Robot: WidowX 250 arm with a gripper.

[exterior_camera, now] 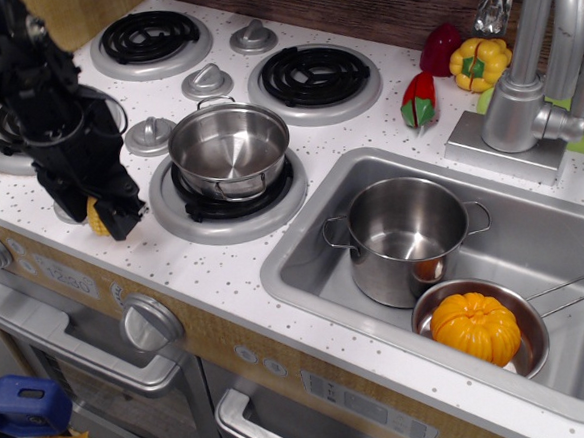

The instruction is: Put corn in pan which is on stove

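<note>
The white speckled toy stove (pixel 225 269), with its black coil burners and grey knobs, takes up the tabletop around the hand, and a steel sink (pixel 566 260) lies well off to the hand's right with a taller steel pot (pixel 405 233) and a skillet holding an orange pumpkin (pixel 476 326). Neither of those matters here. Just to the right of the hand, on the near burner, sits the shiny shallow steel pan (pixel 229 149) with two loop handles, and it looks empty. The black hand (pixel 103 214) hangs over the front edge of the stove, fingers clenched on the small yellow corn cob (pixel 95 215), of which only a sliver shows between them. Whether the cob is clear of the surface I cannot tell from here.

So, as I judge it, the grasp is made and nothing more: the corn is in the hand, not the pan. What remains is raising it, carrying it right over the pan's rim, and letting go.
</note>
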